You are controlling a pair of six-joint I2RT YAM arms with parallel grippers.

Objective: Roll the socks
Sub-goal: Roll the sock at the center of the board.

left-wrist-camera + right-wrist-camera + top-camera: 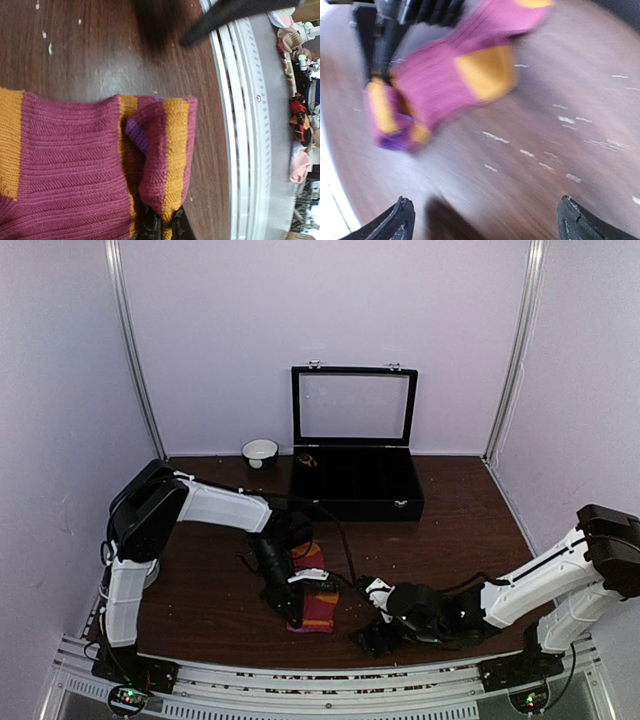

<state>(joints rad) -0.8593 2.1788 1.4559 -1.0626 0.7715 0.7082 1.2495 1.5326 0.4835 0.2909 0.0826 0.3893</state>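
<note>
knit fabric, soft and light: the magenta socks point(316, 602), banded in orange with a purple stripe, lie on the dark wooden table point(200, 580) near its front edge, between the two arms. one end is folded over on itself. the left gripper point(160, 231) is pinched shut on that folded edge, its black tips biting the doubled layers. the right gripper point(485, 220) stands wide and holds nothing, low over the bare wood just beside the socks; its view is blurred.

the ribbed weave looks grippy rather than slippery, and nothing here is fragile. it has no stiffness, though, so it will likely sag, stretch under a pull and spring open once let go. being so light, the whole bundle would probably drag across the wood unless its far end is pinned. the best hold seems to be deep on the fold, through every layer and not just the top one, with the free flat end pressed down by the other arm.
</note>
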